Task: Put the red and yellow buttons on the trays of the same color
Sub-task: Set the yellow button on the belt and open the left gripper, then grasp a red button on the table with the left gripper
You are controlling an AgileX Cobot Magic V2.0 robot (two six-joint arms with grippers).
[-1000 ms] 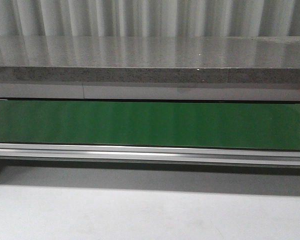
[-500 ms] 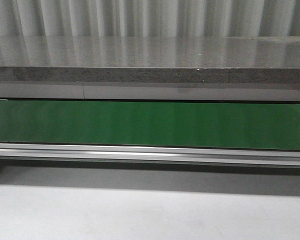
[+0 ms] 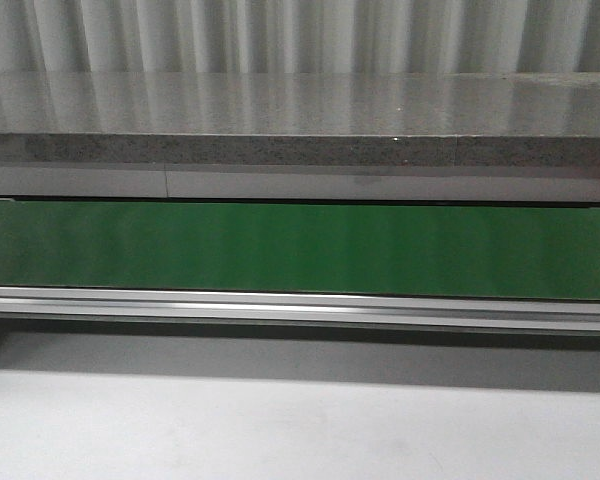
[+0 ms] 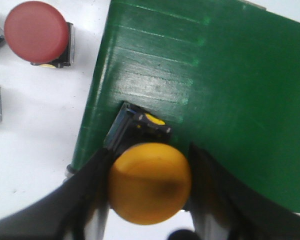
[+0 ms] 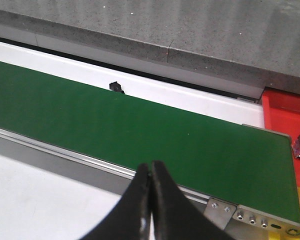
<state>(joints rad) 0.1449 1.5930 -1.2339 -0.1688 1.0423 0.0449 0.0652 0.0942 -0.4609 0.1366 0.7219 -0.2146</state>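
Here the left end effector [image 4: 149, 200] grips the yellow button [image 4: 150, 189] between its fingers.
The round domed button, on a dark base, hangs at the green belt's [image 4: 225, 95] end; a red button [image 4: 36, 31] sits apart on the white surface [image 4: 35, 130]. The right end effector [image 5: 151, 192] is closed, empty, near a red tray [image 5: 286, 112]. No readable writing.

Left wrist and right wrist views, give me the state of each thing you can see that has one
yellow button: gripped between the left gripper's fingers, over the belt's end.
red button: resting free on the white surface, beside the green conveyor belt.
left gripper: shut on the yellow button.
right gripper: shut, holding nothing.
red tray: beyond the belt's end, contents unclear.
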